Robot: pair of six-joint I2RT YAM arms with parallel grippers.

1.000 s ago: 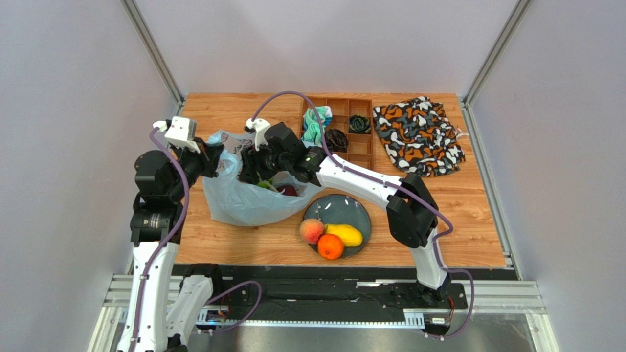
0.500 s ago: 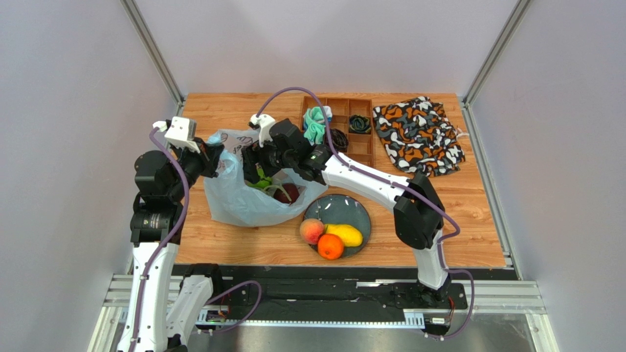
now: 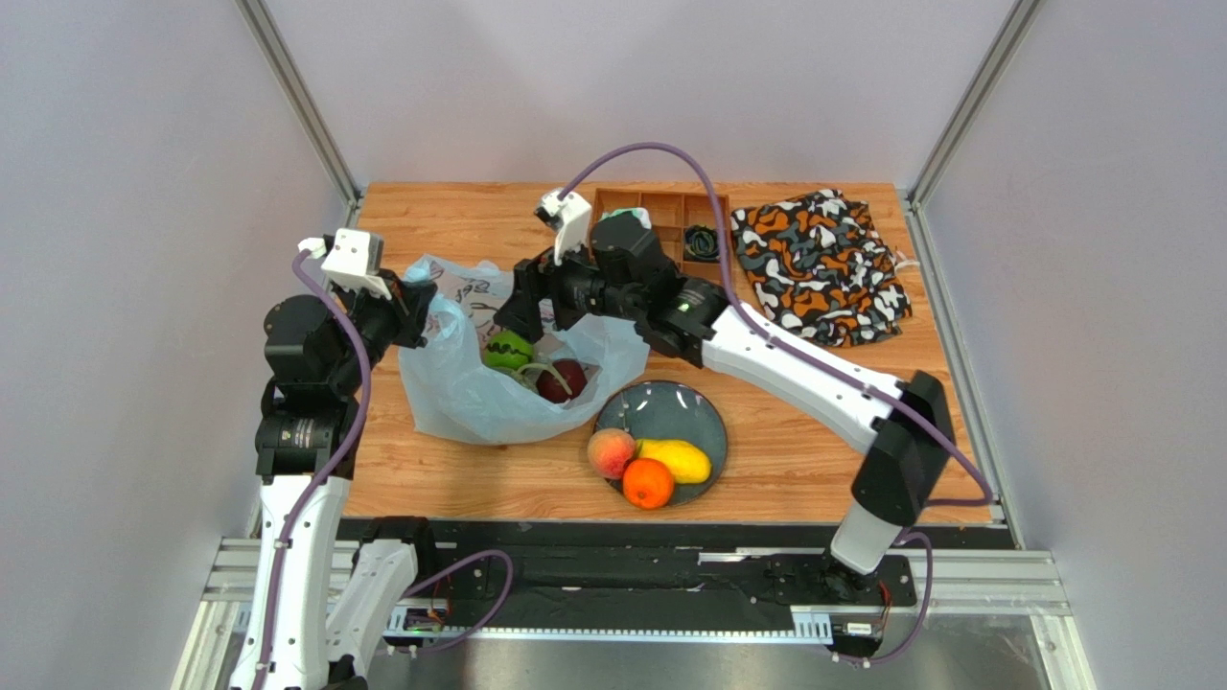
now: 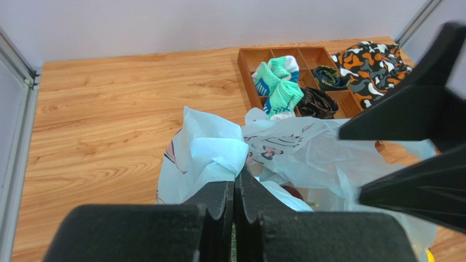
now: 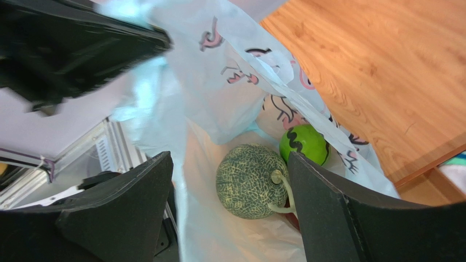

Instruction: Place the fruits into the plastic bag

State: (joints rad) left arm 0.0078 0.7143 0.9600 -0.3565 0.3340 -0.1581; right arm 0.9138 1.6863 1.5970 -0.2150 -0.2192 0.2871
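Note:
The pale blue plastic bag (image 3: pixel 458 391) lies open at the table's left. My left gripper (image 3: pixel 428 311) is shut on its rim and holds the mouth up; the pinched fold shows in the left wrist view (image 4: pixel 216 155). My right gripper (image 3: pixel 527 306) is open and empty, hovering above the bag's mouth. In the right wrist view the netted melon (image 5: pixel 250 181) and the bright green fruit (image 5: pixel 304 144) lie inside the bag. The dark red fruit (image 3: pixel 565 380) lies there too. The peach (image 3: pixel 612 453), mango (image 3: pixel 677 460) and orange (image 3: pixel 648 483) sit on a grey plate (image 3: pixel 694 407).
A wooden compartment tray (image 3: pixel 666 203) with rolled cloth bundles and teal socks stands at the back. The orange, black and white patterned cloth (image 3: pixel 821 268) lies at the back right. The plate sits just right of the bag's mouth.
My right gripper has lifted up and back out of the bag's mouth, uncovering the green and dark red fruits inside. My left gripper has held still on the bag's rim.

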